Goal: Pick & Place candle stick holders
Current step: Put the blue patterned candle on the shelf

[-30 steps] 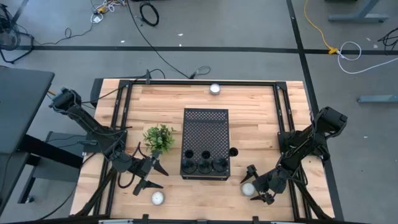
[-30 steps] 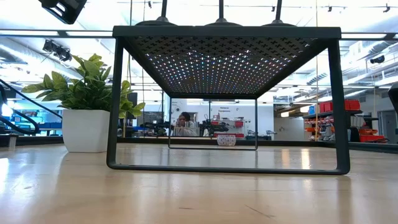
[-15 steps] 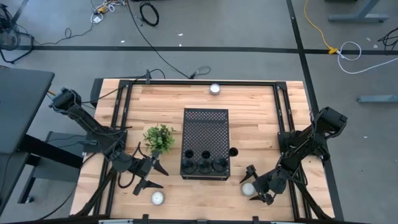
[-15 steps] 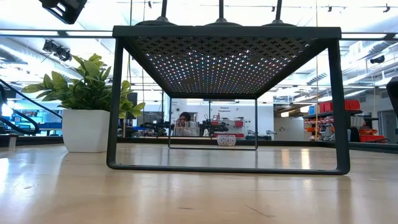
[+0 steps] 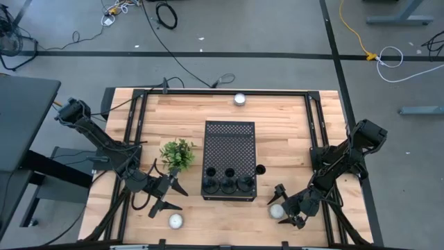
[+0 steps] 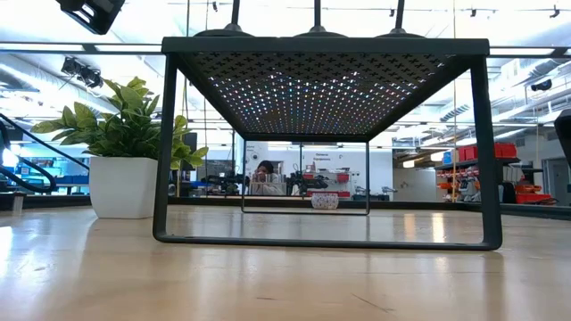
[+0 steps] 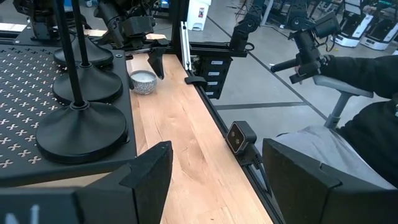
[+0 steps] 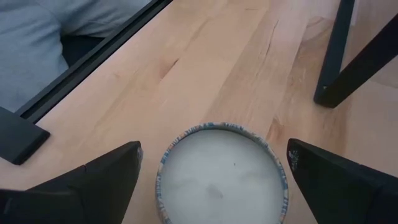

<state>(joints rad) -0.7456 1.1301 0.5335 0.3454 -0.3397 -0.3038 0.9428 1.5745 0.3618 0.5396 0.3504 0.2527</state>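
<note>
Right end effector (image 5: 284,212) spread wide over a white candle (image 8: 221,171); left end effector (image 5: 166,196) partly open, holding nothing.

Three candle stick holders (image 5: 227,184) stand upright, stems vertical, in a row on the near end of the black perforated box (image 5: 229,139) mid-table (image 5: 291,125). Beside the box: a potted plant (image 5: 177,154), a second candle (image 5: 175,221), a third (image 5: 239,98) at the far edge. Legible writing: "General Equipment" on the far wall.

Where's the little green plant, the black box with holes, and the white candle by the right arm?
plant (image 5: 177,153), high view, leaves.
black perforated box (image 5: 229,142), high view, top.
white candle (image 8: 221,172), right wrist view, wax.
</note>
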